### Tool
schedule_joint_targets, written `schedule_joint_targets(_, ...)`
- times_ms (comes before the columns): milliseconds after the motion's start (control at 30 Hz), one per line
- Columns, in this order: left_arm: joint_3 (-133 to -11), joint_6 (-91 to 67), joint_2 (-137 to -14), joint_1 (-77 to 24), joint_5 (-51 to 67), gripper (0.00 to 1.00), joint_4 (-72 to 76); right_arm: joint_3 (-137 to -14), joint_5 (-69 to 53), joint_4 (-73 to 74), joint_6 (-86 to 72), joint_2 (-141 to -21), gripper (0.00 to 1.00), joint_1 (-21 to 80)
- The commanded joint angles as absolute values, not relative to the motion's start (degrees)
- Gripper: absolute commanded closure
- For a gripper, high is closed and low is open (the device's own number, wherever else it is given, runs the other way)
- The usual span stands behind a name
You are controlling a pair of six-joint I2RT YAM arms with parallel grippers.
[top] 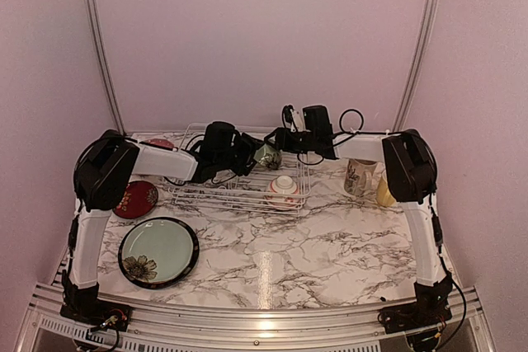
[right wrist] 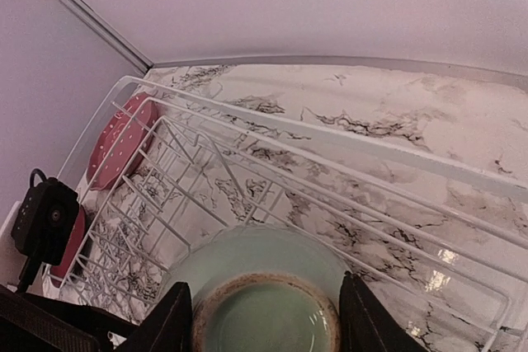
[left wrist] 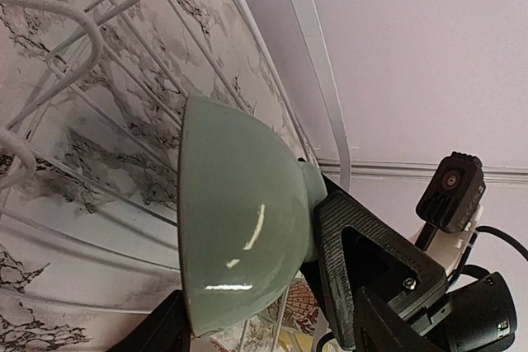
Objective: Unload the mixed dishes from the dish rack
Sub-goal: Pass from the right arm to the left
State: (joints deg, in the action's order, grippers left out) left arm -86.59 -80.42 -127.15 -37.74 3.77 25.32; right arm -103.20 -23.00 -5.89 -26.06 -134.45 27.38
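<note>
A pale green bowl (top: 266, 154) hangs on its side over the white wire dish rack (top: 239, 199), between the two arms. My right gripper (top: 286, 143) is shut on the bowl's foot; in the right wrist view its fingers (right wrist: 169, 323) flank the brown foot ring of the bowl (right wrist: 264, 265). My left gripper (top: 251, 157) straddles the same bowl (left wrist: 239, 228). One finger (left wrist: 157, 331) sits at the rim; whether the other one touches is hidden behind the right gripper's finger (left wrist: 371, 245). A red-white patterned bowl (top: 283, 190) sits in the rack's front right.
A pink dotted plate (right wrist: 120, 142) lies flat beyond the rack's left end. On the table lie a small dark-red plate (top: 136, 199) and a black-rimmed green flowered plate (top: 158, 251) at the left. A cream mug (top: 360, 177) and a yellow mug (top: 384, 194) stand at the right.
</note>
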Motion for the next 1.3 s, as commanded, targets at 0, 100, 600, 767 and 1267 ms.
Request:
schedule_joint_targets(0, -89.42, -81.35, -130.48, -37.09, 3.91, 0.32, 28.87, -102.74, -24.55, -5.07, -27.55, -135.04, 0.66, 27.07)
schedule_joint_targets(100, -88.64, -82.76, -131.03, -37.21, 3.28, 0.30, 30.73, -102.83, -24.58, -4.79, -27.57, -135.08, 0.66, 26.82)
schedule_joint_targets(600, -91.84, -83.73, -137.77, -36.65, 4.22, 0.56, 53.76, -102.24, -32.64, -8.99, -33.21, -135.84, 0.66, 25.25)
schedule_joint_targets(767, -93.31, -84.45, -138.85, -36.47, 4.14, 0.76, 54.45, -103.29, -33.31, -7.45, -31.52, -135.21, 0.64, 24.90)
schedule_joint_targets(1267, -96.93, -79.16, -133.91, -36.29, 10.42, 1.00, 53.70, -107.40, -28.88, 3.85, -21.63, -122.70, 0.24, 24.65)
